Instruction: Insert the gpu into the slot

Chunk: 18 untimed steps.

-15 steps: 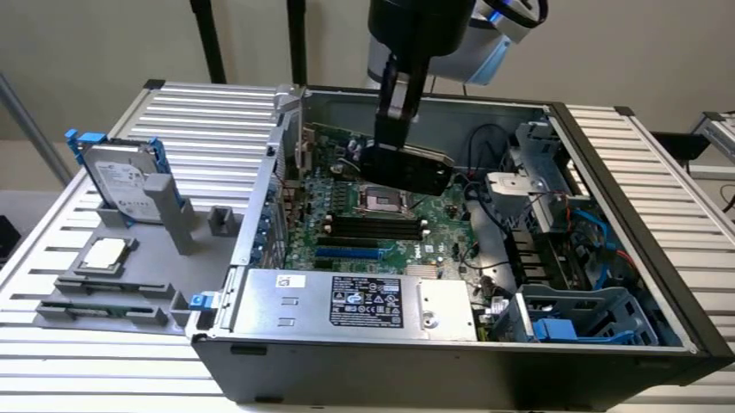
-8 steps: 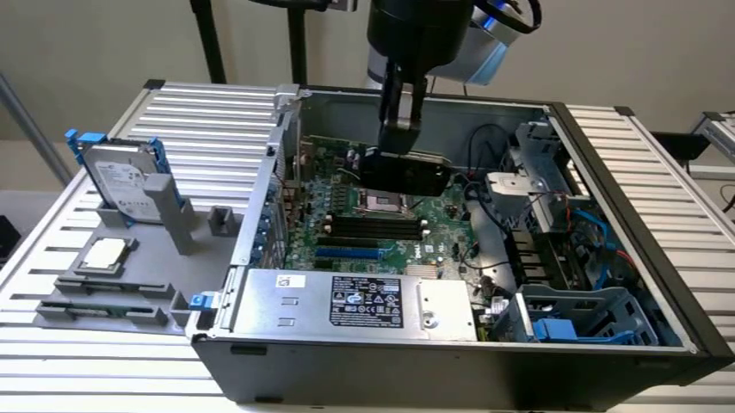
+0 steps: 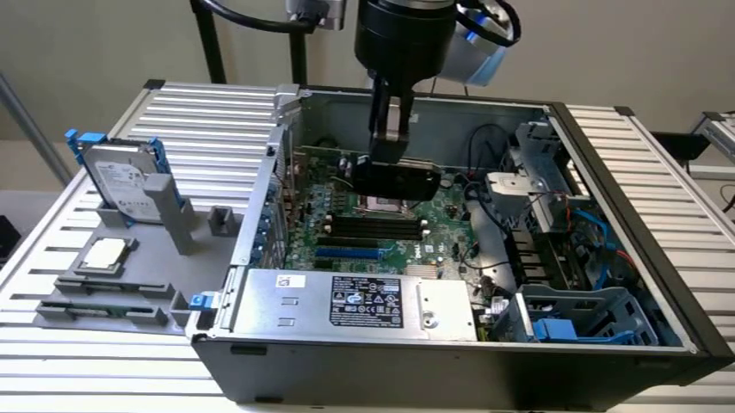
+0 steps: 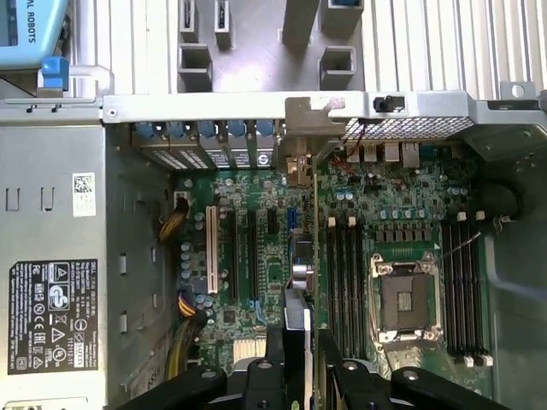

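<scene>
The gripper reaches down into the open computer case with its fingers clenched on the gpu, a flat black card held upright on edge above the green motherboard. In the exterior view the card hangs over the square processor socket, clear of the board. The bright-blue slot lies apart from it, beyond the black memory slots and just beside the silver power supply. In the wrist view the card's thin green edge runs straight out from between the fingers, alongside the memory slots. A short blue piece beside it may be the slot, though most of it is hidden. A hard drive stands in a holder on the slatted table outside the case.
</scene>
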{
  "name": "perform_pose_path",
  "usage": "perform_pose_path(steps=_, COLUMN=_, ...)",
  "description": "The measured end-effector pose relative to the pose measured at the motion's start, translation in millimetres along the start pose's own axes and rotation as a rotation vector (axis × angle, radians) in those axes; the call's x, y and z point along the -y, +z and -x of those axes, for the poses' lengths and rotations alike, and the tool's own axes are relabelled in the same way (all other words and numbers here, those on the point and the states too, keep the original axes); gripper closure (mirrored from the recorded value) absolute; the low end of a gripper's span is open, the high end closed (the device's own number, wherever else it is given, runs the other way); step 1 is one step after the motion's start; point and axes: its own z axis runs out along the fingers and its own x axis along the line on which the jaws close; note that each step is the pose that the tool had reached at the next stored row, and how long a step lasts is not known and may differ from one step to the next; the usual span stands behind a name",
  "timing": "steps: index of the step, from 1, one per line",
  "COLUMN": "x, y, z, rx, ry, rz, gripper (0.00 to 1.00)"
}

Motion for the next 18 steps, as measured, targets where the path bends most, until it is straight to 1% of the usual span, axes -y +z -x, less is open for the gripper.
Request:
perform_pose_path(steps=4, x=-5.5, y=7.5, z=0.2, rx=0.0012, ry=-0.002, rz=-0.0059, gripper=0.74)
perform_pose_path(steps=9, x=-6.8, y=16.7, z=1.0, rx=0.0018, ry=-0.01, rz=-0.0116, gripper=0.74)
perform_pose_path(steps=13, x=-6.6, y=24.0, z=0.7, rx=0.0031, ry=-0.012, rz=-0.0129, gripper=0.74)
perform_pose_path(steps=18, x=-6.3, y=33.0, z=0.2, rx=0.0051, ry=-0.012, rz=-0.0131, gripper=0.74)
